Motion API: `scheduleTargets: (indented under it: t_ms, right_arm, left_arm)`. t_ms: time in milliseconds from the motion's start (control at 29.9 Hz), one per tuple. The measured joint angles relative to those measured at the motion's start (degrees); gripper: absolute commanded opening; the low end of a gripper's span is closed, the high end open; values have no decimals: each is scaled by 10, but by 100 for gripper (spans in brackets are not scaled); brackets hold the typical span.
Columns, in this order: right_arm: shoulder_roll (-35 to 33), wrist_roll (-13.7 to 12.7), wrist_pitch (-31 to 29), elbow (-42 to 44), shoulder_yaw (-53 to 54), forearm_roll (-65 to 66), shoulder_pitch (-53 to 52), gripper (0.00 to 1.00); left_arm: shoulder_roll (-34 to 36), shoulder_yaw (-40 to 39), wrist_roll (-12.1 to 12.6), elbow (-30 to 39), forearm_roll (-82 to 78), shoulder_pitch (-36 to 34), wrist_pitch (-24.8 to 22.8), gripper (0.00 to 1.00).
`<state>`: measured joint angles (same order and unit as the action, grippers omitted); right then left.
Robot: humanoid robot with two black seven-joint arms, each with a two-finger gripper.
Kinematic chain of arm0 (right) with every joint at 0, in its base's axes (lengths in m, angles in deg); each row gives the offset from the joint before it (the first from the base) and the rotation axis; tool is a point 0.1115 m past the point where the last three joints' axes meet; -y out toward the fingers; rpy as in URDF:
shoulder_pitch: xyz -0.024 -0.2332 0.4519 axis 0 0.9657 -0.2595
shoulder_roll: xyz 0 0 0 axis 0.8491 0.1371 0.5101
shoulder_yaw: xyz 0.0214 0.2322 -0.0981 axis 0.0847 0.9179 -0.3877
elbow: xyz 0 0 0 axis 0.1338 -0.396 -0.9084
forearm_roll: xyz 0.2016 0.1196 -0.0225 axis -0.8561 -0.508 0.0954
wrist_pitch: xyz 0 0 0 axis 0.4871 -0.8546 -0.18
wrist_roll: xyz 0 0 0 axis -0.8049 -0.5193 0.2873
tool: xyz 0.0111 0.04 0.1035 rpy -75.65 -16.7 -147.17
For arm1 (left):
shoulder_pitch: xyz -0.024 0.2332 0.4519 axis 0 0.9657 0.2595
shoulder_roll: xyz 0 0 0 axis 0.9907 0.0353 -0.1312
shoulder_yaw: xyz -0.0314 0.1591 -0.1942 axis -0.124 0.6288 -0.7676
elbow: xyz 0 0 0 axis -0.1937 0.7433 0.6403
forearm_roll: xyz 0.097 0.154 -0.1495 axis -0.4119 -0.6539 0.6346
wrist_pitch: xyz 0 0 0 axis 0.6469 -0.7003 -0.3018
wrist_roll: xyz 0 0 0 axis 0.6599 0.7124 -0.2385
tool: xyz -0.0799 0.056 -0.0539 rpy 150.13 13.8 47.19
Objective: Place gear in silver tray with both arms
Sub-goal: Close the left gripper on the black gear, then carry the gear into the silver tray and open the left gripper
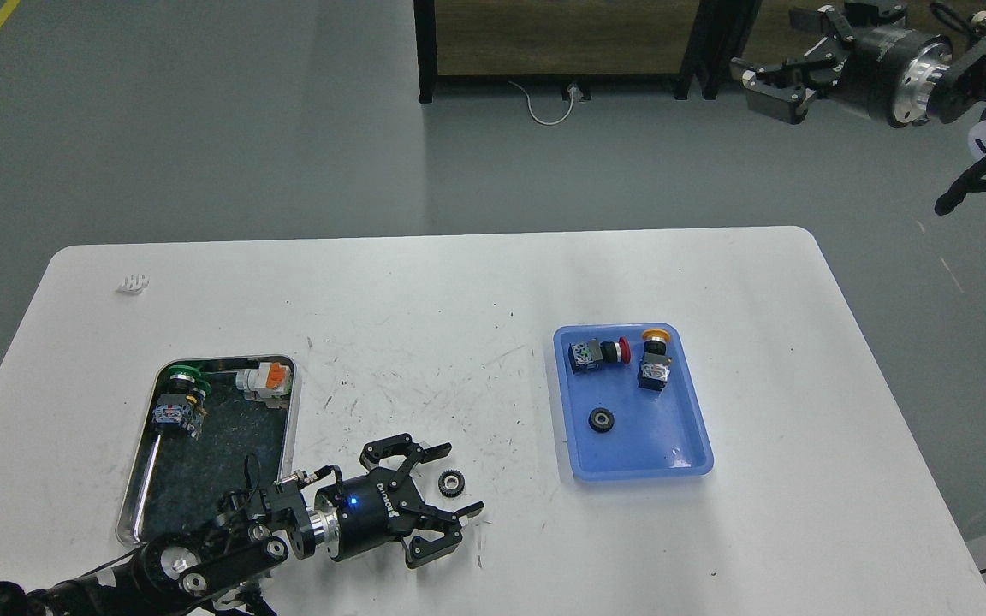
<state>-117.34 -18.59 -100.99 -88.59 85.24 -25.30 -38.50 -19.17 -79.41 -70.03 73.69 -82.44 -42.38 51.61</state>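
Note:
A small black gear (450,483) lies flat on the white table. My left gripper (457,481) is open, its two fingers either side of the gear, low over the table. The silver tray (291,411) sits at the left front, left of the gripper; it holds a green-capped button switch (177,402) and an orange-and-white part (266,380). My right gripper (771,79) is raised far off the table at the upper right, open and empty.
A blue plastic tray (681,445) at the right holds a red button switch (597,352), a yellow button switch (653,361) and a small black wheel (601,419). A small white part (132,282) lies at the table's far left.

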Motion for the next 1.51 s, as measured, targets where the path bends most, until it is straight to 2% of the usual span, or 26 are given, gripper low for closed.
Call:
scheduleTargets:
  t_ms: [201, 569, 1104, 1506]
  right_arm:
    - [1, 0, 0, 0, 0, 0, 0, 87]
    - [4, 0, 0, 0, 0, 0, 0, 88]
    - [5, -2, 0, 0, 1, 1, -1, 88]
    - [5, -3, 1, 4, 0, 1, -1, 88]
  left_arm:
    - [-1, 0, 0, -18, 1, 0, 1, 73]
    - [-1, 0, 0, -19, 2, -1, 2, 56]
    - [-2, 22, -1, -12, 3, -3, 1, 21]
    - [15, 5, 1, 19, 13, -28, -4, 19]
